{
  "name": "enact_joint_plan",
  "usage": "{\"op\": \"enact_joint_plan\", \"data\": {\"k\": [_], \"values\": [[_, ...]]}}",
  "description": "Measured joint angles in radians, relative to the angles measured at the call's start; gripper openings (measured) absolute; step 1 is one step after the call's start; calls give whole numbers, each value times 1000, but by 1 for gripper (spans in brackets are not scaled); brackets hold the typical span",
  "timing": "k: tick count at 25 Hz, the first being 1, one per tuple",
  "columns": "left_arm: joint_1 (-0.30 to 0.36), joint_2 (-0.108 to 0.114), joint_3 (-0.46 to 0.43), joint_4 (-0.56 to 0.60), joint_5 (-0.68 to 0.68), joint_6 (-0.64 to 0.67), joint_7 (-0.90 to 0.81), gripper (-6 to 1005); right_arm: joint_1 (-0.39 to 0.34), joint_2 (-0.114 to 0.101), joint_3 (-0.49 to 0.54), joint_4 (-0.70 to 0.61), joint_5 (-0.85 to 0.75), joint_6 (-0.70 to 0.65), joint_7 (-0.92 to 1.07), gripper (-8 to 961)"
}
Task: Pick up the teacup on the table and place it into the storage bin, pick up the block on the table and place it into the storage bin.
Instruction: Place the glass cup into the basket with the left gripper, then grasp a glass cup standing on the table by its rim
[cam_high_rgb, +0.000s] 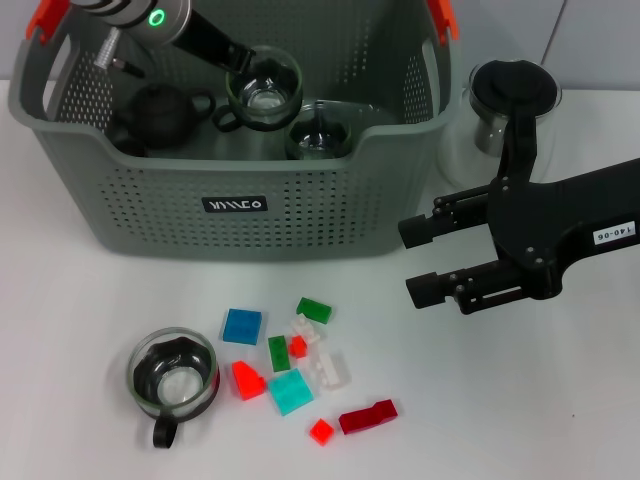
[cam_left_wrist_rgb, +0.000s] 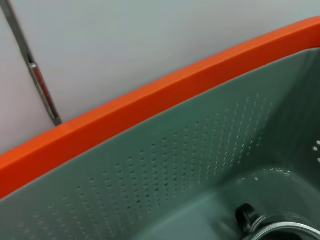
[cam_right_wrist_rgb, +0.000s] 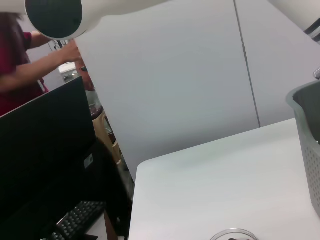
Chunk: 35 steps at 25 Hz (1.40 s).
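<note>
Over the storage bin (cam_high_rgb: 250, 190), the left gripper (cam_high_rgb: 243, 62) holds a glass teacup (cam_high_rgb: 264, 88) by its rim, apparently to set it down beside the dark teapot (cam_high_rgb: 160, 112) and another glass cup (cam_high_rgb: 318, 138) inside. The right gripper (cam_high_rgb: 430, 262) hovers with jaws apart above the table (cam_high_rgb: 520, 400), probably awaiting the coloured blocks (cam_high_rgb: 295, 368) near a second teacup (cam_high_rgb: 174, 376).

The left gripper (cam_high_rgb: 243, 62) holds a glass teacup (cam_high_rgb: 264, 88) over the storage bin (cam_high_rgb: 240, 215). The right gripper (cam_high_rgb: 428, 261) hovers open above the table (cam_high_rgb: 80, 300), near scattered blocks (cam_high_rgb: 296, 367) and a second teacup (cam_high_rgb: 174, 376).
</note>
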Motion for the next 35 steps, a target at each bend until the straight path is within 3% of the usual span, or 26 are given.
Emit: {"op": "enact_joint_plan", "data": {"k": [14,19,22,27,35], "values": [[5,-4,-3,5,0,-17,0,82,0,0,0,7,0,0,-1,714],[7,-4,-6,35,-8,0,0,241,-1,0,3,7,1,0,-3,713],[13,-4,-7,120,-13,71,-2,448,-1,-2,5,7,1,-1,-5,713],[37,-3,-16,325,-69,259,-7,682,0,-9,8,3,1,-5,-14,714],[92,20,-91,571,-249,630,0,811,-1,-17,16,1,4,-6,-20,714]]}}
